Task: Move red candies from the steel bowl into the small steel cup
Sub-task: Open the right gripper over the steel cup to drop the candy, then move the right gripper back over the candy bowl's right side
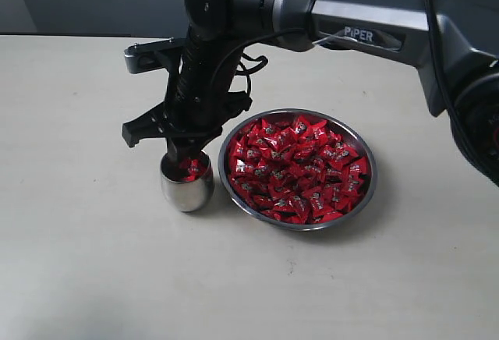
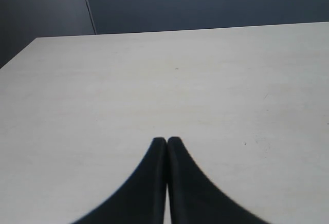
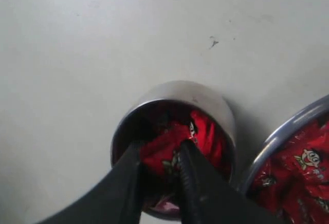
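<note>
Deposit is being carried out: a red candy (image 3: 157,157) is being grasped by the right end effector (image 3: 160,144) inside the cup (image 3: 205,98), beside the bowl (image 1: 373,175). Release is judged due next.

The right arm (image 1: 374,24) reaches in from the right edge of the table (image 1: 78,262) past its middle, with the wrist bent so that the right gripper (image 1: 184,153) points downward. Its jaws are part-closed, pinching a red candy (image 3: 158,154) between the fingers (image 3: 190,167). The left gripper (image 2: 167,142) is held well above the table, fingertips pressed together.
</note>
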Robot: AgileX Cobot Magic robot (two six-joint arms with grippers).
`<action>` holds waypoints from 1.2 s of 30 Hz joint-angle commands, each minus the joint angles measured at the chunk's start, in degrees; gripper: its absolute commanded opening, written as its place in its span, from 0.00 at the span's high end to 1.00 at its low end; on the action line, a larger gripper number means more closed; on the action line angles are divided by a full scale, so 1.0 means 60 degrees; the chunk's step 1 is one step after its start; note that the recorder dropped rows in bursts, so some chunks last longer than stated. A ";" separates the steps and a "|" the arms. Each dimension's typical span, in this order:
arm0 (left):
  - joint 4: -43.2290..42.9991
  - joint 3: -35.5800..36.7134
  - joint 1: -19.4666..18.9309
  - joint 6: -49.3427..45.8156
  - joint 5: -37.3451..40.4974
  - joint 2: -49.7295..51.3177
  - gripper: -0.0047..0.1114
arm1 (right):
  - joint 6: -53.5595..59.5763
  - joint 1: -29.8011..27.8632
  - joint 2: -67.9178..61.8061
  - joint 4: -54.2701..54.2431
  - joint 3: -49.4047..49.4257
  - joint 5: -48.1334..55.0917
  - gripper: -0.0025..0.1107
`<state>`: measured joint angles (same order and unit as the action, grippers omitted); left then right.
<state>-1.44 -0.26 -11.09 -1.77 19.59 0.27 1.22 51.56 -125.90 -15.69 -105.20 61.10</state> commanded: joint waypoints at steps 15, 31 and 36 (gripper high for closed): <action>-0.0018 0.0044 0.0063 0.0014 -0.0075 -0.0046 0.96 | 0.0092 0.0086 0.0024 0.0189 -0.0090 -0.0219 0.65; -0.0018 0.0044 0.0063 0.0014 -0.0075 -0.0046 0.96 | 0.0010 0.0069 0.0828 0.1603 -0.0333 -0.0073 0.64; -0.0018 0.0044 0.0063 0.0014 -0.0075 -0.0046 0.96 | -0.1020 0.0069 0.1487 0.4298 -0.0313 -0.0247 0.64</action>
<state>-1.44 -0.26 -11.09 -1.77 19.59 0.27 -2.01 52.02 -119.17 1.71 -106.83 60.23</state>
